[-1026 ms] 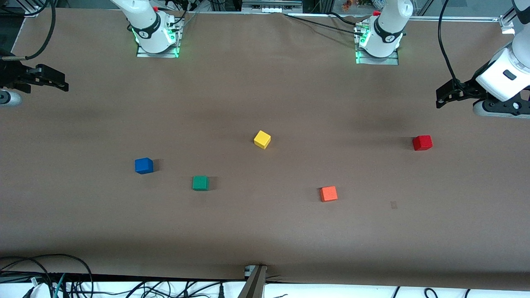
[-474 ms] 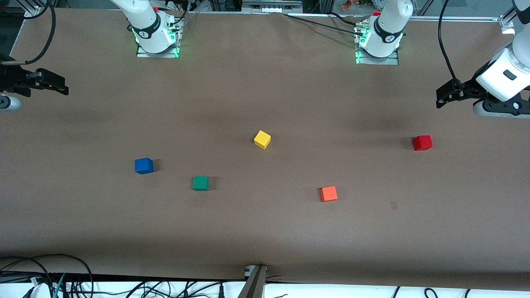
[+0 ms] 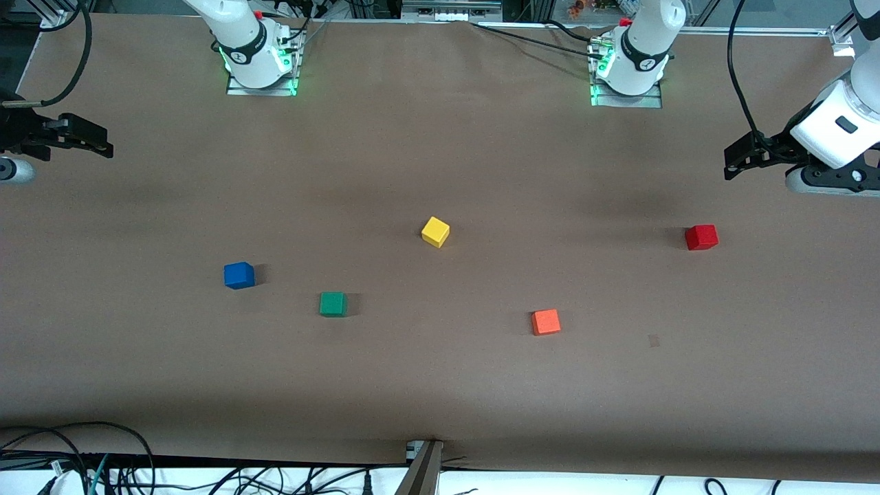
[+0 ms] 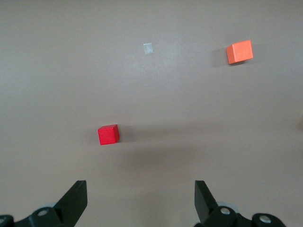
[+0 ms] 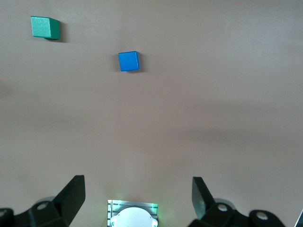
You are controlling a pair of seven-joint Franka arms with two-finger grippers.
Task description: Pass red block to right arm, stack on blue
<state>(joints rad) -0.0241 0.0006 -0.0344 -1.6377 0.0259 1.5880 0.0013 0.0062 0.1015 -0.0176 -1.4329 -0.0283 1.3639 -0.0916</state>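
The red block (image 3: 701, 237) sits on the table at the left arm's end, and it also shows in the left wrist view (image 4: 108, 135). My left gripper (image 3: 733, 163) hangs open and empty over that end of the table (image 4: 140, 191), apart from the red block. The blue cube (image 3: 238, 275) rests toward the right arm's end and appears in the right wrist view (image 5: 128, 61). Over the table's edge at that end, my right gripper (image 3: 103, 143) is open with nothing between its fingers (image 5: 138, 189).
A yellow cube (image 3: 435, 232) lies mid-table. A green cube (image 3: 333, 304) sits beside the blue one, slightly nearer the camera. An orange-red cube (image 3: 546, 322) lies nearer the camera than the red block. Both arm bases (image 3: 260, 65) stand along the table's back edge.
The right gripper has shifted slightly at its end of the table. The left arm and all cubes have stayed put.
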